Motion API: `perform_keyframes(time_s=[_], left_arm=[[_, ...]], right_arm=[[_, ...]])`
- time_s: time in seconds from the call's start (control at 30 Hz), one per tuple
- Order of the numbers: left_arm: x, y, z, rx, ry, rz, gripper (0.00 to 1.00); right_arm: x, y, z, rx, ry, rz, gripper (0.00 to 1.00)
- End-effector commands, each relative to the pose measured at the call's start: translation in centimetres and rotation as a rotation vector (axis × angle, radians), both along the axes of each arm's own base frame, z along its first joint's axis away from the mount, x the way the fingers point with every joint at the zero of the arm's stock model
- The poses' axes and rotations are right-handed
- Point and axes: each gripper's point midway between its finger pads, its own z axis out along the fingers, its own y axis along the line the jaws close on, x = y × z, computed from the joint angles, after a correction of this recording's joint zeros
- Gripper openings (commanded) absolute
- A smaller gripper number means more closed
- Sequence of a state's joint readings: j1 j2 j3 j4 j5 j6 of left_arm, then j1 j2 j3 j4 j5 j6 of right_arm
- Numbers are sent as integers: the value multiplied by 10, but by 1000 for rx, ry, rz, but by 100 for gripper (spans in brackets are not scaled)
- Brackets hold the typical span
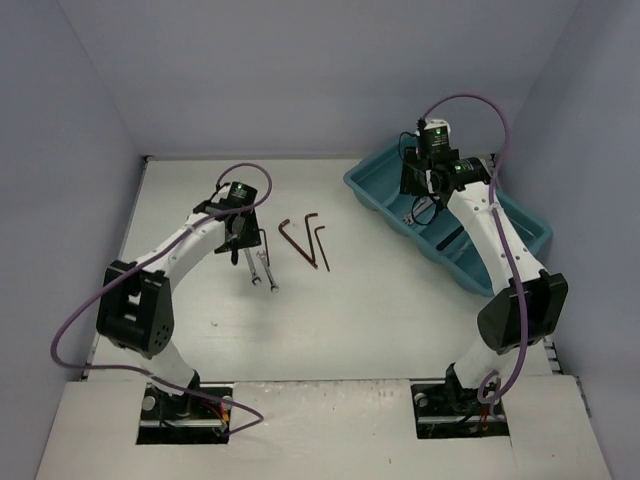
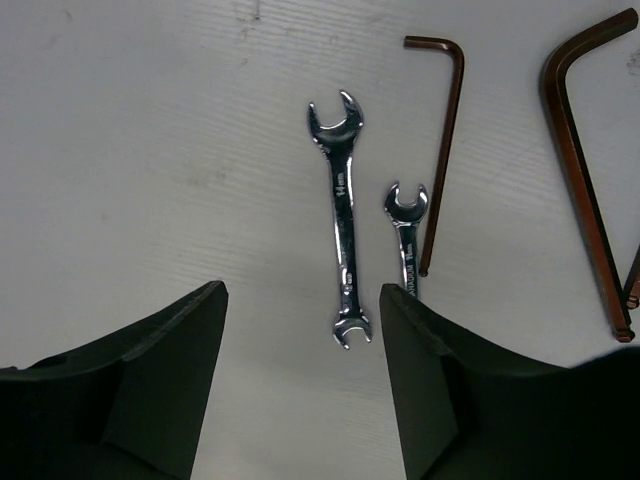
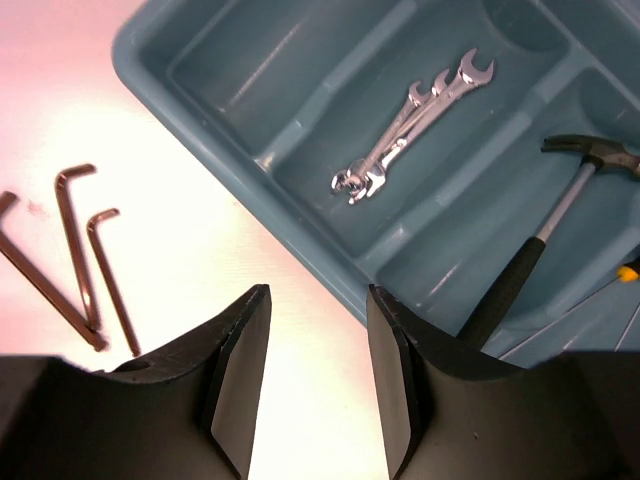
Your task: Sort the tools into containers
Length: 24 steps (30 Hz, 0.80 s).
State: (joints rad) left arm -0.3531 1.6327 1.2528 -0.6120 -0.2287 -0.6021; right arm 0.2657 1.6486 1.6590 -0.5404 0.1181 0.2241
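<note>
Two silver wrenches [image 2: 343,230] lie side by side on the white table, the longer one on the left. Dark L-shaped hex keys [image 2: 447,150] lie to their right. My left gripper [image 2: 303,370] is open and empty, hovering over the near end of the longer wrench; the top view shows it [image 1: 242,248] above the wrenches [image 1: 268,278]. The teal tray [image 3: 250,70] holds several silver wrenches [image 3: 410,125] in one compartment. My right gripper [image 3: 318,380] is open and empty, above the tray's near-left rim [image 1: 372,190].
A black-handled hammer [image 3: 545,240] lies in the compartment beside the wrenches, with a bit of yellow handle [image 3: 628,272] at the view's edge. Three hex keys [image 1: 318,240] lie between the wrenches and the tray. Grey walls close in the table on three sides.
</note>
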Motion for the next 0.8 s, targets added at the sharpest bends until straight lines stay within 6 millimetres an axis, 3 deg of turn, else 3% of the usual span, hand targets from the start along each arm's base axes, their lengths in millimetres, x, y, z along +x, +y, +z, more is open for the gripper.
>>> perform_keyframes(time_s=[0.0,0.13,0.4,0.77], left_arm=[[17,-21,0,-96,28,2,56],[20,-30,-17,-125,85,19,54],[16,-23,-38,-119,163,62,47],[20,-16,-63,-118,225,83,36]], right_arm=[[-14,-9,0,-14,-21,8,41],[-27,-10,-9,-21,0,29,41],[-45,-12,-10,-9,-7,42,41],[-48,-9,-21,6,11,57,41]])
